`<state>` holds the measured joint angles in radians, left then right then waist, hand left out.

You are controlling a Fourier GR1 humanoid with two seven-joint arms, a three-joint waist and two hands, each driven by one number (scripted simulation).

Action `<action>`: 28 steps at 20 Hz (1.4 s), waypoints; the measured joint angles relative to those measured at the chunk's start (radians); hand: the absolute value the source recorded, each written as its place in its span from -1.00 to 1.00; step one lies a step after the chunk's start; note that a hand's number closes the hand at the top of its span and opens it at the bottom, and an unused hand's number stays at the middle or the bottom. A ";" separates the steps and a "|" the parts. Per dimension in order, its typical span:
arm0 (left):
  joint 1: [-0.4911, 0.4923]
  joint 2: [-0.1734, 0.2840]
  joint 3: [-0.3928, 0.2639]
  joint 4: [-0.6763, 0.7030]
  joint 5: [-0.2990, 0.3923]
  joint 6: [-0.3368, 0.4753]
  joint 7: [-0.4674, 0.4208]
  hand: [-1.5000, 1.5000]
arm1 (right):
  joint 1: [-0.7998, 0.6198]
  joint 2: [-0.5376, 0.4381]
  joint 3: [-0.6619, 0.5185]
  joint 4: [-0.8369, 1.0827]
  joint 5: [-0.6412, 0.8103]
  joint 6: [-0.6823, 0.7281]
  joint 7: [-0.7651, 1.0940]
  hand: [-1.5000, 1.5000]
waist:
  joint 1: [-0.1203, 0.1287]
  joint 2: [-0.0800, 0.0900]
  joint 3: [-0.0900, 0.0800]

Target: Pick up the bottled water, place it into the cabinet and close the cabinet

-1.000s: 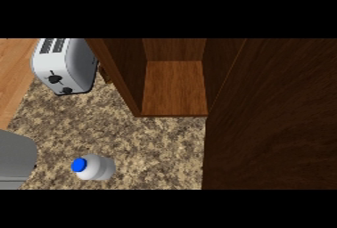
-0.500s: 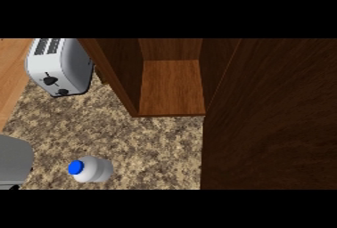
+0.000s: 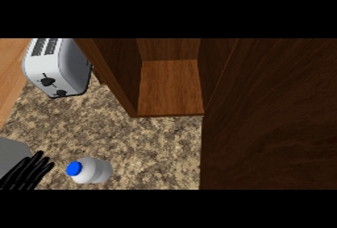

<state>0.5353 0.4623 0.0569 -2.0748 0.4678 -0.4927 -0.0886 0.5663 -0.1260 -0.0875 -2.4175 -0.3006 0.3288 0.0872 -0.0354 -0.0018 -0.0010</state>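
Note:
The bottled water [image 3: 89, 169] stands upright on the speckled counter at the lower left, seen from above as a pale body with a blue cap. My left hand [image 3: 26, 171] shows at the lower left edge, just left of the bottle, its black fingers straight and pointing up, not touching the bottle. The wooden cabinet [image 3: 171, 87] stands open at the top middle, its inner shelf bare. Its open door [image 3: 270, 116] fills the right side of the view as a dark wooden panel. My right hand shows nowhere.
A silver toaster [image 3: 56, 66] sits at the upper left, beside the cabinet's left wall. A wooden surface [image 3: 10, 75] borders the counter along the far left. Speckled counter [image 3: 132, 138] lies between the bottle and the cabinet.
The view has shifted slightly, so the bottle and toaster sit a little lower left. My left hand's black fingers have come into view beside the bottle.

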 measured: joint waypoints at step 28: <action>-0.418 -0.166 -0.078 0.786 -0.406 0.057 -0.276 -1.00 | 0.171 -0.013 -0.038 0.014 -0.087 0.119 -0.145 -1.00 | 0.009 0.002 -0.002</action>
<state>0.1170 0.2962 -0.0212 -1.2887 0.0614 -0.4353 -0.3641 0.7375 -0.1391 -0.1258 -2.4036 -0.3881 0.4480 -0.0577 -0.0263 0.0001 -0.0027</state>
